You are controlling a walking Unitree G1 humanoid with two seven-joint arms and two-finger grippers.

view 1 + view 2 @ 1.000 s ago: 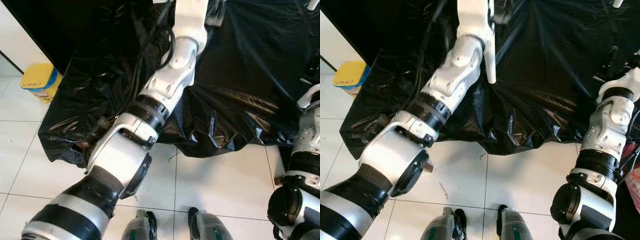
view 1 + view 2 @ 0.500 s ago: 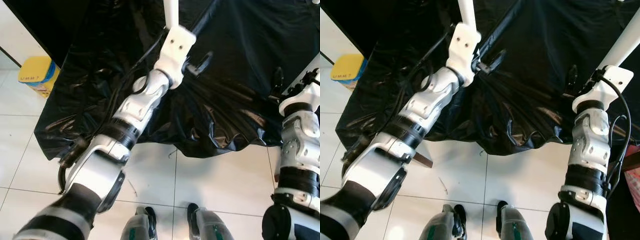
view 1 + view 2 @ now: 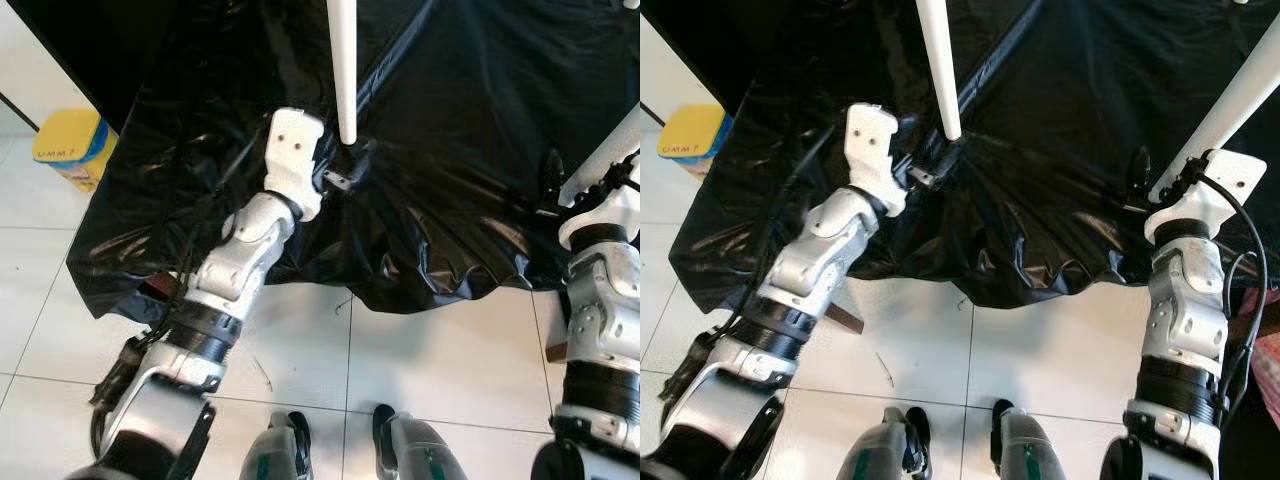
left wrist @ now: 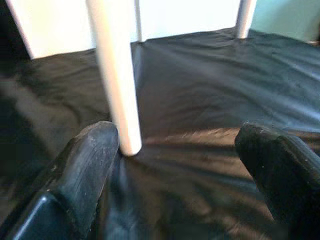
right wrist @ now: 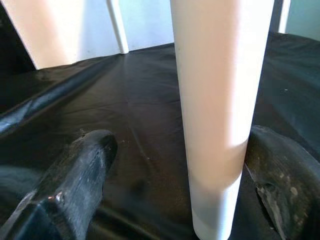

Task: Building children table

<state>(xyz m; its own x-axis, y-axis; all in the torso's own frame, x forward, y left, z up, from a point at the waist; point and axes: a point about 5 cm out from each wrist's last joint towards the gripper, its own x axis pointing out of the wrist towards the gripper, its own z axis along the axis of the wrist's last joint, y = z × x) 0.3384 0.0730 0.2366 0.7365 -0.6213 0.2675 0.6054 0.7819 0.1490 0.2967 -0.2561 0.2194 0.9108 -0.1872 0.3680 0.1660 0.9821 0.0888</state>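
Two white table legs stand with their lower ends on a black plastic sheet (image 3: 470,110). My left gripper (image 3: 345,178) is at the foot of the left leg (image 3: 343,70). In the left wrist view the gripper (image 4: 182,160) is open wide, and the leg (image 4: 116,75) stands just beside one finger (image 4: 85,165), inside the gap. My right gripper (image 3: 1140,175) is at the right leg (image 3: 1230,105). In the right wrist view that leg (image 5: 215,100) stands between the open fingers, close to one finger (image 5: 285,185).
The black sheet drapes over a low surface, and its crumpled front edge (image 3: 420,290) hangs to the white tile floor (image 3: 450,370). A yellow container (image 3: 68,150) sits on the floor at the far left. My feet (image 3: 340,450) stand close to the sheet. Another leg (image 4: 245,17) stands further back.
My left arm has drawn back and down, from a far reach to the foot of the left leg. My right arm has moved slightly down by the right leg.
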